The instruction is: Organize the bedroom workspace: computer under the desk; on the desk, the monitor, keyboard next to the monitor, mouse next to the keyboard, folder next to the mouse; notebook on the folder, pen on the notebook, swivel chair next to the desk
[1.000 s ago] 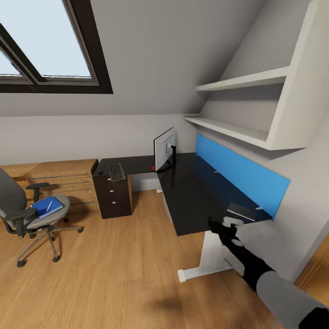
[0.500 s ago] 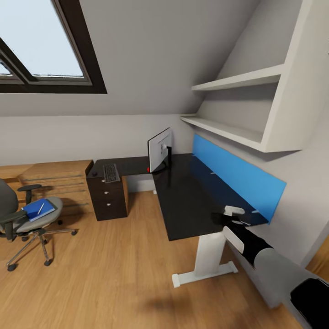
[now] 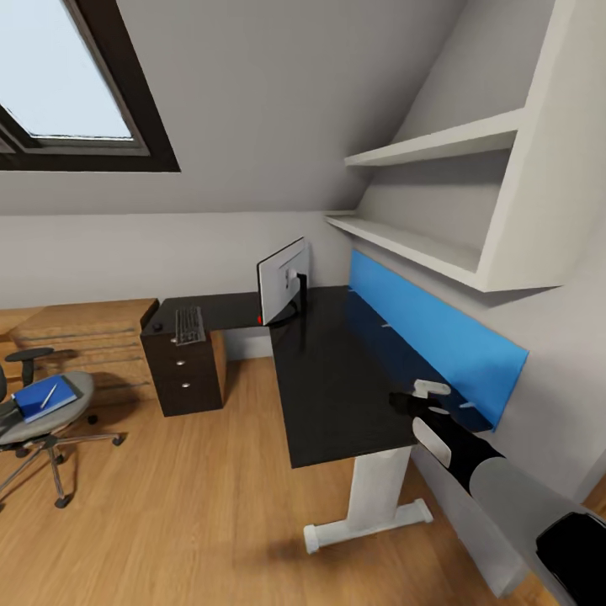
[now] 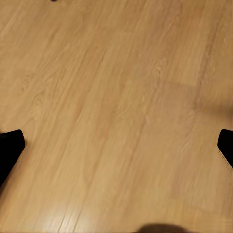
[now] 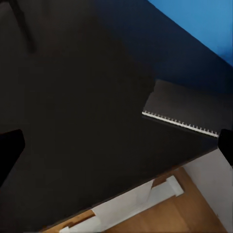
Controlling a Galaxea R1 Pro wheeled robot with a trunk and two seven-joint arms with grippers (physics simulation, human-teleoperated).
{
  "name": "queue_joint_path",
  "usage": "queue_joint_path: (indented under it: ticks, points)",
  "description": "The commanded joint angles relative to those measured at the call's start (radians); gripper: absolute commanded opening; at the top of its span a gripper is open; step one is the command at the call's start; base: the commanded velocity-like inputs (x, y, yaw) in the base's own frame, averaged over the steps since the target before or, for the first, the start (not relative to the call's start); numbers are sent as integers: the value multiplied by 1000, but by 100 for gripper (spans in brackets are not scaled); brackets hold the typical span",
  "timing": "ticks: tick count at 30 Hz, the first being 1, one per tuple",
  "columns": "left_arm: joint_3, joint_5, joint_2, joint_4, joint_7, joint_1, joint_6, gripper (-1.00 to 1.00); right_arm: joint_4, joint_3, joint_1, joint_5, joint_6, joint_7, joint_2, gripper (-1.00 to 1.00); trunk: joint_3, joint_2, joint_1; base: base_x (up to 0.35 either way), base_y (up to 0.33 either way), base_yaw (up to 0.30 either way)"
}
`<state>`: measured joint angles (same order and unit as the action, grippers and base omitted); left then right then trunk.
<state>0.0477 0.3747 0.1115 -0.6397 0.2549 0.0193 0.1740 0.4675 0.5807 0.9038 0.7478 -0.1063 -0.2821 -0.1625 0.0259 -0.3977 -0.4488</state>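
Reaching out over the near right corner of the black tabletop [image 3: 337, 370], the right claw [image 3: 418, 397] hovers just above the surface, close to the blue panel [image 3: 429, 332] on the wall; in the right wrist view its two dark fingertips [image 5: 9, 150] sit at opposite edges of the picture, so the jaws stand wide apart and hold nothing; between them lies the notebook [image 5: 187, 107], dark with a pale spiral edge, flat on the tabletop beside the blue panel. The left claw [image 4: 116, 145] is likewise spread wide and empty, facing bare wooden floor [image 4: 121, 97]. The monitor [image 3: 282, 279] stands upright at the far inner corner of the L-shaped tabletop, its back toward the camera; left of it the keyboard [image 3: 188, 325] lies on the far wing, above a dark drawer unit [image 3: 183, 374]; a small dark object just left of the keyboard is probably the mouse [image 3: 157, 326], though it is too small to be sure. Well apart, at the far left, the chair [image 3: 38, 417] stands on the floor; on its seat rests the blue folder [image 3: 42, 397] with the pen [image 3: 50, 395] lying across it. White shelves [image 3: 438, 198] run along the right wall above the panel; a skylight [image 3: 59, 84] sits in the sloped ceiling at upper left.
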Motion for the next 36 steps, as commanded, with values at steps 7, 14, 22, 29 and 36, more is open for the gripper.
queue_joint_path:
  ticks: [7,14,22,29,36]
  points:
    - [15,12,3,-1,1,1,4,100,-31,8,1,-17,41,83,-2,100,2,-2,-1,320,-8,0]
    - [22,13,9,-2,1,1,5,100,-162,4,1,-48,175,249,-3,100,2,-2,-1,321,-1,0]
    - [78,15,29,-3,-22,1,7,100,-196,3,1,-51,223,271,-3,100,2,-2,-1,322,0,0]
    - [137,14,32,-9,-102,1,7,100,-203,2,1,-51,226,267,-4,100,2,-2,-1,322,0,0]
    - [205,12,43,-37,-177,1,7,100,-213,1,3,-50,201,191,-9,100,2,-2,-1,226,0,0]
